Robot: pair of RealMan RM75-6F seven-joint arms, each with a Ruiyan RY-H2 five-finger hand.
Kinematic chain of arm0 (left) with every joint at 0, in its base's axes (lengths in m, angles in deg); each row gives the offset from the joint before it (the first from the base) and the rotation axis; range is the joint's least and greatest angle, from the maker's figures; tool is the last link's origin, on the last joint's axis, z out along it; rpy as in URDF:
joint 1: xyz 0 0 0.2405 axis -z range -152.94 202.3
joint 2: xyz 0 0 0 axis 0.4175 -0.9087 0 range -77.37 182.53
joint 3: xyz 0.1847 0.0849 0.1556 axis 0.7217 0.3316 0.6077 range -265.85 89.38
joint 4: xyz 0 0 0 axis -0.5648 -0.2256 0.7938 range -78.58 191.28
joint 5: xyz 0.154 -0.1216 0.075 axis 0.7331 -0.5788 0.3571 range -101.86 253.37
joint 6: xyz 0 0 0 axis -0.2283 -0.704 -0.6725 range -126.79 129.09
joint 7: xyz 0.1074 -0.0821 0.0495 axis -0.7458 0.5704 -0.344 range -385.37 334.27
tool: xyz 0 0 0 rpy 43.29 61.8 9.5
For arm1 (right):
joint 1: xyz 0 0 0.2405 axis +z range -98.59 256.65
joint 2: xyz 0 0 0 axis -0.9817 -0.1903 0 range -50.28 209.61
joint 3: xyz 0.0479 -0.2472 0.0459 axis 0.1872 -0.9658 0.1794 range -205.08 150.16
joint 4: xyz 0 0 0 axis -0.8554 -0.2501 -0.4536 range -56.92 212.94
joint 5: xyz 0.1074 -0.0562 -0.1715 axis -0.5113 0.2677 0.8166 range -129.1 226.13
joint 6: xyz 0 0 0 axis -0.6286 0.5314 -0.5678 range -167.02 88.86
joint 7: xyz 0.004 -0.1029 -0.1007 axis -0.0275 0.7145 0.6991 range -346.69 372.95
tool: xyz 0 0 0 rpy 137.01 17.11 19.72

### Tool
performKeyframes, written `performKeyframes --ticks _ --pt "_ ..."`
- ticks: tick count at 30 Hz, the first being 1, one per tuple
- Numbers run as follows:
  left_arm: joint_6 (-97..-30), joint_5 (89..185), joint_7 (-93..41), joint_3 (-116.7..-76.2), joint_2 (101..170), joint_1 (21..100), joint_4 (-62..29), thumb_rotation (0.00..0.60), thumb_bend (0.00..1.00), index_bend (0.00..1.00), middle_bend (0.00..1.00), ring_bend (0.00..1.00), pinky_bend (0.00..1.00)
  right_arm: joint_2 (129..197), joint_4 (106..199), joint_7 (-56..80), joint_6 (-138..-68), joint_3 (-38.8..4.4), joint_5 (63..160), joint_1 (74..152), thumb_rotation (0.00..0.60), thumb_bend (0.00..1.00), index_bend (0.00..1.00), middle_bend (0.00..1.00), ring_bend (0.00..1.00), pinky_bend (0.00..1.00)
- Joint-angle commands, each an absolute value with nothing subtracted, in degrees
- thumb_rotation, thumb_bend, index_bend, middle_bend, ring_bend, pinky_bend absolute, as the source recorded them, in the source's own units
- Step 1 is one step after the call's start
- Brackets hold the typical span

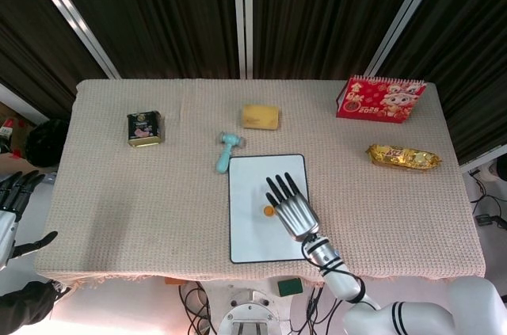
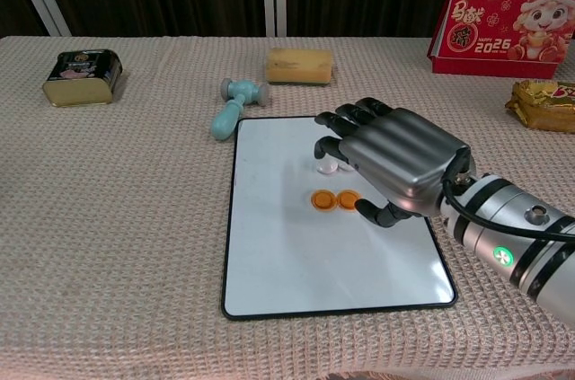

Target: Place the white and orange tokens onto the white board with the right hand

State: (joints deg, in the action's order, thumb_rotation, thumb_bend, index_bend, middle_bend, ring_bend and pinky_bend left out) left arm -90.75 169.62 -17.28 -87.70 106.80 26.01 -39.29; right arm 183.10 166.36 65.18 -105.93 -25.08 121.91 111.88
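Note:
A white board [image 2: 305, 263] with a dark rim lies at the table's front middle, also visible from the head view as the board [image 1: 247, 232]. Two orange tokens [image 2: 322, 199] [image 2: 348, 198] lie side by side on it; the head view shows only one orange token [image 1: 268, 211]. A white token [image 2: 325, 165] rests on the board just under the fingertips, partly hidden. My right hand [image 2: 395, 164] [image 1: 291, 204] hovers over the board's right half, fingers spread and holding nothing. My left hand [image 1: 14, 208] hangs off the table's left edge, fingers apart and empty.
Behind the board lie a teal toy hammer [image 2: 234, 103] and a yellow block [image 2: 300, 66]. A green tin [image 2: 83, 75] sits far left. A red calendar [image 2: 509, 19] and a gold snack packet [image 2: 544, 103] are at the right.

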Motion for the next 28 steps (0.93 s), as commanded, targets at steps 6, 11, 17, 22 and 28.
performKeyframes --ticks 6,11,17,22,28 --pt "-90.8 169.6 -17.2 -87.7 106.8 26.0 -39.3 0.6 0.09 0.1 0.07 0.0 0.11 176.0 173.4 58.2 -114.0 -27.8 130.5 107.9 0.6 0.36 0.06 0.0 0.0 0.0" --pt "-90.8 170.0 -17.7 -87.6 106.9 26.0 -39.5 0.6 0.09 0.1 0.07 0.0 0.11 167.5 176.6 51.1 -122.7 -30.1 135.1 102.3 0.6 0.35 0.0 0.0 0.0 0.0" --pt "-91.2 170.5 -19.0 -87.5 107.0 25.9 -40.3 0.6 0.09 0.1 0.07 0.0 0.11 157.7 176.1 46.4 -130.7 -32.3 132.7 93.9 0.6 0.34 0.0 0.0 0.0 0.0" --pt "-91.4 171.0 -20.2 -87.3 107.1 25.7 -40.9 0.6 0.09 0.1 0.07 0.0 0.11 152.9 173.1 39.8 -135.3 -33.1 131.9 88.3 0.6 0.34 0.0 0.0 0.0 0.0" --pt "-91.8 171.5 -21.3 -87.1 107.2 25.4 -41.4 0.6 0.09 0.1 0.07 0.0 0.11 150.1 172.0 35.8 -137.1 -32.7 132.7 85.2 0.6 0.34 0.0 0.0 0.0 0.0"
